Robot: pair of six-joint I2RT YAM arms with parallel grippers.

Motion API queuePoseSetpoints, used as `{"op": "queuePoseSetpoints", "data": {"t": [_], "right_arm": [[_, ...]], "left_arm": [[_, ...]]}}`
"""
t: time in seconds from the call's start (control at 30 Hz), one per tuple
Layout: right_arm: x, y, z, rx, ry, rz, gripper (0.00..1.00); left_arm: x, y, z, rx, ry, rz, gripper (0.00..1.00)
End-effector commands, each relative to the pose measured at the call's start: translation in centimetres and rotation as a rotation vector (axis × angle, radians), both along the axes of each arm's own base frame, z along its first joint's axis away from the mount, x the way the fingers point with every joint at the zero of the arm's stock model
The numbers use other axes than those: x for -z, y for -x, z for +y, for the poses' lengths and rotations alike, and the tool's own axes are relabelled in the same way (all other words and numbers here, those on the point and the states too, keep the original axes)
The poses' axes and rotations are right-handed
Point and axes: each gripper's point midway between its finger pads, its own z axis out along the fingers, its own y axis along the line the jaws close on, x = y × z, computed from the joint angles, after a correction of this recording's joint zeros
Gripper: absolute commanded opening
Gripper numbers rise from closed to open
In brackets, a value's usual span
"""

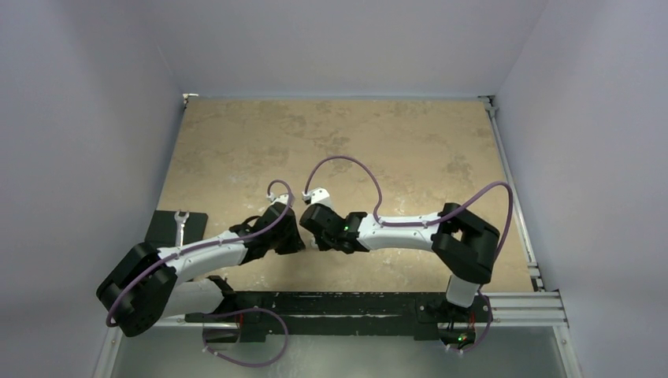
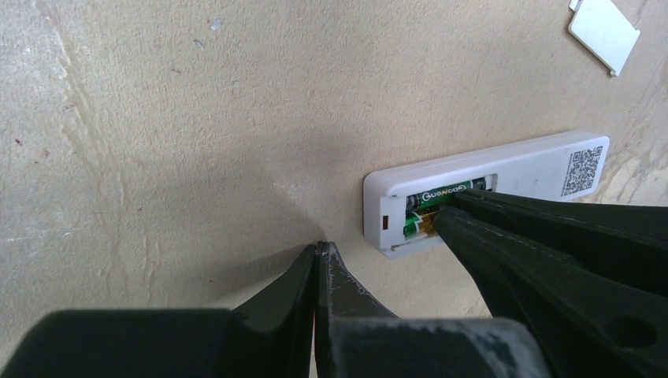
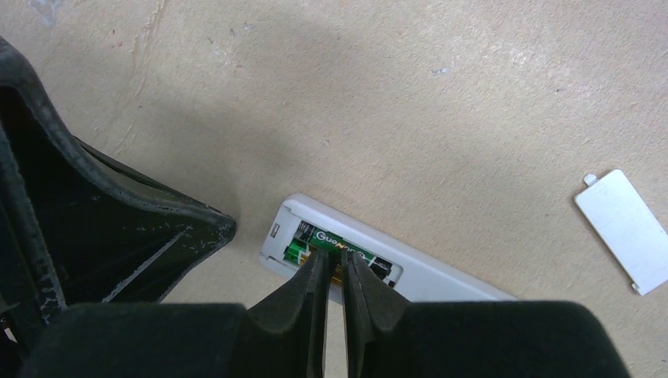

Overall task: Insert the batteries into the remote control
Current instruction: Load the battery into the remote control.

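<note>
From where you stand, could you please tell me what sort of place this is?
Probably a lab robot cell: a tan tabletop, plain pale walls around it, and an aluminium mounting rail.

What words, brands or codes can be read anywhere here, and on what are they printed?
"GueN...": white letters on the green battery inside the remote; its ending is unclear.
QR code on the remote's back: a pattern, no readable words.
Nothing else is legible.
</note>
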Motion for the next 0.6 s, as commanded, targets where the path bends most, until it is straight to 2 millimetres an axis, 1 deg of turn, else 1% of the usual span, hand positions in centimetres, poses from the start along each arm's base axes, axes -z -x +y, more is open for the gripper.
{"op": "queuePoseSetpoints", "data": {"t": [0.0,0.1,0.23,0.27,0.47,0.5,0.57], "right_arm": [[-0.2,0.4,-0.9,0.014,0.004,0.015,0.19],[-1.8,0.0,-0.7,0.023,-0.016,-0.009,0.19],[-4.5,-0.4,-0.8,0.033,-0.055,-0.053,0.21],[-4.9,-0.5,-0.9,0.035,-0.06,-0.059,0.22],[-6.5,0.0,-2.0,0.028,-0.086,-0.073,0.25],[-6.7,0.1,-2.3,0.029,-0.088,-0.074,0.26],[-6.9,0.3,-2.9,0.031,-0.082,-0.075,0.26]], "left_arm": [[-0.4,-0.3,-0.1,0.009,-0.012,-0.02,0.0],[-0.9,-0.5,-0.1,0.011,-0.016,-0.027,0.0],[-2.0,-1.0,-0.3,0.011,-0.014,-0.048,0.0],[-2.2,-1.1,-0.3,0.013,-0.013,-0.053,0.0],[-4.2,-2.1,-0.8,0.015,-0.012,-0.087,0.0],[-4.6,-2.3,-0.9,0.015,-0.014,-0.096,0.01],[-5.3,-2.8,-1.0,0.013,-0.016,-0.116,0.07]]}}
